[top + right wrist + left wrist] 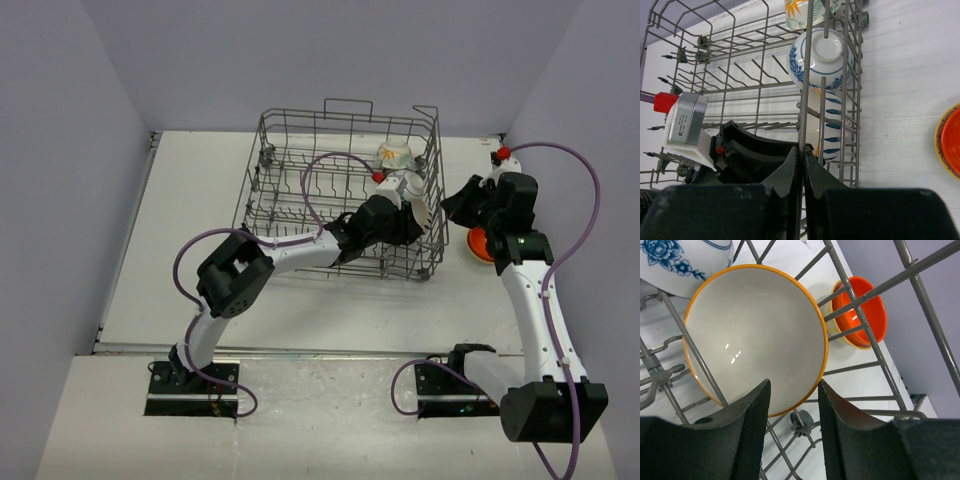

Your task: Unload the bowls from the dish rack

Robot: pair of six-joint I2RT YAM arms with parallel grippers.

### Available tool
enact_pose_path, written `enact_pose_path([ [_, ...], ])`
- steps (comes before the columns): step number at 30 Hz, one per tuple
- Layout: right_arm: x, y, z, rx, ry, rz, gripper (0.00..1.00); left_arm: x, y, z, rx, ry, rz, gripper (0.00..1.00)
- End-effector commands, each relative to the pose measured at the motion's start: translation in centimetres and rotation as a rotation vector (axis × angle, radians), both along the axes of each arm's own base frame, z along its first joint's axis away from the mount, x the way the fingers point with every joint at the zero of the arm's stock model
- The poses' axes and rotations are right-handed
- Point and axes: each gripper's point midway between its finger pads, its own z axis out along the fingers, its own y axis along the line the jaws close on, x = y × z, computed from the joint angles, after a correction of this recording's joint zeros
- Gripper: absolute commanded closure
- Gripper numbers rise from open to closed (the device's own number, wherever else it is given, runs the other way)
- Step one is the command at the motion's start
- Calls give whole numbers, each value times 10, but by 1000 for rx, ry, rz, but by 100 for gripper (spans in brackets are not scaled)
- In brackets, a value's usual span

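Left gripper point(792, 385) jaws part-open, rim of orange-rimmed bowl point(755, 335) in the gap; bowl at 3 o'clock inside dish rack point(300, 113). Right gripper point(802, 152) closed at rack's 3 o'clock wall; orange bowl point(478, 245) outside, 4 o'clock

— What fills the middle of the frame?

— A white orange-rimmed bowl point(755, 335), tipped so its hollow faces the camera, among the grey wires of the dish rack point(926, 307).

— And the left gripper point(793, 385)?

— Along the bottom edge. Its dark fingers point(752, 440) stand apart, and the bowl's lowest rim shows in the gap between them. Whether either finger touches it, I can't tell.

— Anything else?

— At upper left, part of a blue-flowered bowl point(680, 260), just above the first. At upper right, beyond the rack's wires, an orange bowl point(862, 315) sits on the white table point(790, 255), with a yellowish edge along its left side. A small grey wheel point(801, 420) shows below the centre.
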Motion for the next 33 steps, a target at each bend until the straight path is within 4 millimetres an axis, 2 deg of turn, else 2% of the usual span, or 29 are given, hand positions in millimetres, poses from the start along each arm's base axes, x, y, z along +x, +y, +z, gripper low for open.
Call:
enact_pose_path([
  [1, -16, 15, -31, 12, 122, 84, 100, 16, -6, 7, 18, -88, 19, 57],
  [7, -15, 16, -31, 14, 123, 88, 100, 20, -12, -5, 33, -95, 14, 64],
  [8, -15, 15, -31, 13, 125, 85, 100, 23, -15, -2, 31, -106, 13, 65],
  [10, -15, 15, -30, 13, 119, 85, 100, 26, -15, -9, 55, -114, 14, 69],
  [14, -15, 16, -29, 14, 120, 88, 100, 34, -14, -13, 83, -143, 31, 84],
  [15, -15, 16, -29, 14, 120, 90, 100, 35, -14, -12, 85, -148, 34, 94],
  [16, -14, 16, -29, 13, 120, 89, 100, 35, -12, -14, 93, -150, 37, 99],
  [17, -14, 16, -29, 13, 121, 89, 100, 36, -10, -6, 84, -168, 48, 100],
  [19, -14, 16, -29, 14, 120, 90, 100, 34, -5, -8, 90, -173, 52, 100],
  [20, -14, 16, -29, 14, 118, 91, 100, 36, -1, 5, 75, -197, 70, 100],
  [21, -14, 17, -29, 16, 116, 94, 100, 35, 1, 9, 69, -209, 76, 100],
  [22, -14, 17, -29, 16, 118, 95, 100, 32, 10, 1, 87, -208, 83, 100],
  [23, -14, 16, -28, 15, 117, 93, 100, 33, 13, 23, 41, -245, 98, 100],
  [28, -14, 18, -28, 20, 114, 97, 100, 35, 29, 24, 61, -260, 151, 100],
  [29, -14, 17, -28, 18, 115, 96, 100, 35, 30, 31, 43, -268, 161, 100],
  [32, -15, 17, -30, 16, 118, 93, 100, 31, 38, 34, 16, -274, 178, 100],
  [33, -15, 17, -30, 16, 118, 93, 100, 28, 41, 27, 18, -266, 173, 100],
])
